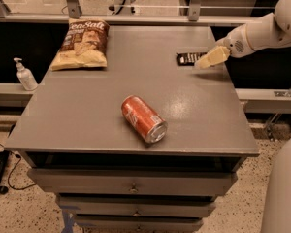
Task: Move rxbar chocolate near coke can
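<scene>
The coke can (143, 118), red-orange with a silver end, lies on its side near the middle front of the grey table (87, 110). The rxbar chocolate (187, 58), a small flat black wrapper, lies at the table's far right. My gripper (206, 60), with cream-coloured fingers, comes in from the right on a white arm (262, 30). It sits just over the right end of the bar and covers part of it.
A brown-and-tan chip bag (82, 43) lies at the table's far left. A white pump bottle (25, 74) stands on a ledge left of the table. Drawers (131, 186) sit under the tabletop. A metal rail (136, 6) runs behind.
</scene>
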`<control>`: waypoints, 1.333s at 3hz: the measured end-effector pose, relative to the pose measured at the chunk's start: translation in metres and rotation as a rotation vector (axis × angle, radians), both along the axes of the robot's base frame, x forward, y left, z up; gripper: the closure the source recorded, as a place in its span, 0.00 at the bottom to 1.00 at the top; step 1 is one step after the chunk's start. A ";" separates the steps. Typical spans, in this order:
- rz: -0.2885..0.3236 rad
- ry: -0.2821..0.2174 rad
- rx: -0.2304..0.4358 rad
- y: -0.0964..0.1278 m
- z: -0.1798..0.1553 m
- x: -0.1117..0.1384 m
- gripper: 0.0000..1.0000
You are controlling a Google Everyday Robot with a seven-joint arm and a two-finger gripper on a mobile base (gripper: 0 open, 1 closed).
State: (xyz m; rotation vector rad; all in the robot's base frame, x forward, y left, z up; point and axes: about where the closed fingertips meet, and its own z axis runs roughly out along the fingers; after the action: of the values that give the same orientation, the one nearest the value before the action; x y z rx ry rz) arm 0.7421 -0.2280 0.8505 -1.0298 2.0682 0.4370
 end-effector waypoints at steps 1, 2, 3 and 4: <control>-0.040 0.024 0.052 0.000 -0.008 0.011 0.40; -0.042 0.035 0.075 0.004 -0.010 0.012 0.62; -0.015 0.034 0.095 0.012 -0.001 0.003 0.87; 0.024 0.016 0.126 0.025 0.020 -0.011 1.00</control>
State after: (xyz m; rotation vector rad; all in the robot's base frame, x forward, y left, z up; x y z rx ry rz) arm 0.7313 -0.2032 0.8704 -0.9801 2.0164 0.5820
